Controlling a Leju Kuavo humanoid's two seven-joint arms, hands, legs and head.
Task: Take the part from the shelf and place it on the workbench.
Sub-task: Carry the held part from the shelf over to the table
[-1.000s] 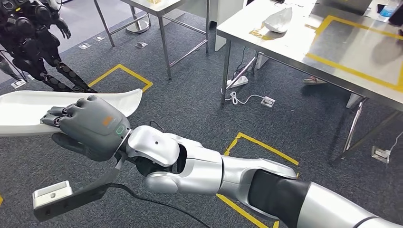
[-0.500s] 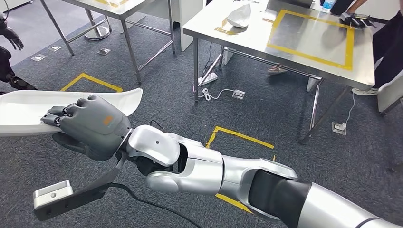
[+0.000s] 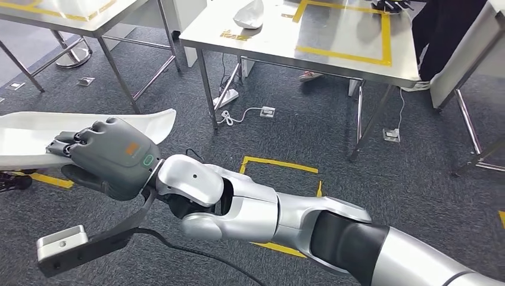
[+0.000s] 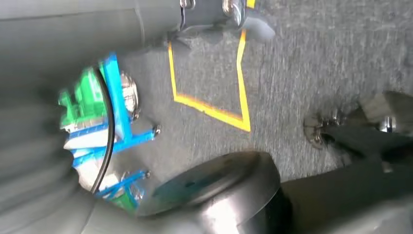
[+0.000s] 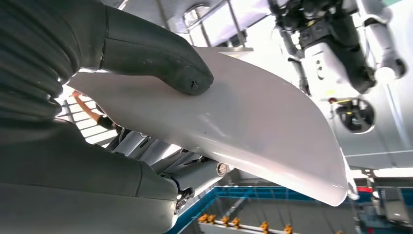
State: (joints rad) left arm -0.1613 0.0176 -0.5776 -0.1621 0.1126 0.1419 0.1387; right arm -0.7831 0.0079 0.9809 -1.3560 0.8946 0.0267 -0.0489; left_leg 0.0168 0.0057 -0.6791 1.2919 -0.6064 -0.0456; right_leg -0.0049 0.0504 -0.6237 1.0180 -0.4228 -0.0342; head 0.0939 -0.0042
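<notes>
The right hand (image 3: 110, 156) holds the long white part (image 3: 89, 128) tight, fingers on top and thumb under it. The part lies almost flat, its rounded end sticking out past the hand toward the steel tabletop (image 3: 286, 42). I cannot tell how the left hand is.

The right arm (image 3: 280, 217) reaches across the body from the lower right toward the left, its silver segments bent slightly at the wrist. The right hand (image 3: 110, 156) grips the white part (image 3: 36, 132): dark fingers (image 3: 65, 143) curl over the upper face and the thick thumb (image 5: 156, 53) presses the other side. In the left wrist view the left hand is too blurred to read.
</notes>
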